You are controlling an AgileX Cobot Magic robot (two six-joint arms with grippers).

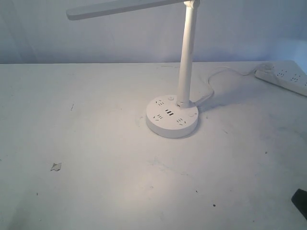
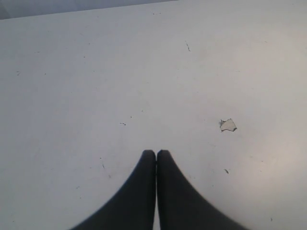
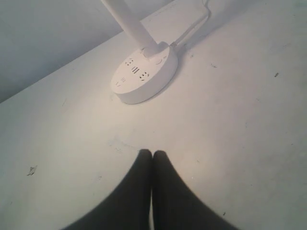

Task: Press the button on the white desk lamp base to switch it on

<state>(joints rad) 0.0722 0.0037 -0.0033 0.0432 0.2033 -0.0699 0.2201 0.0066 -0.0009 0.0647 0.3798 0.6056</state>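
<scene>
The white desk lamp stands at the middle of the table, with its slim pole [image 1: 187, 57] rising to a long flat head bar [image 1: 124, 7]. Its round white desk lamp base [image 1: 171, 117] [image 3: 144, 76] shows socket slots and three dark USB ports [image 1: 169, 113]. A small round button [image 1: 171, 98] sits on the disc near the pole. A warm bright patch lies on the table under the head. My right gripper [image 3: 152, 152] is shut and empty, well short of the base; a dark bit of it [image 1: 300, 203] shows at the exterior view's lower right corner. My left gripper [image 2: 156, 151] is shut over bare table.
A long white power strip [image 1: 283, 79] lies at the back right, and a white cable [image 1: 211, 84] runs from the lamp base toward it. A small torn scrap [image 1: 56, 166] [image 2: 228, 125] lies on the white table [image 1: 96, 191] at the left.
</scene>
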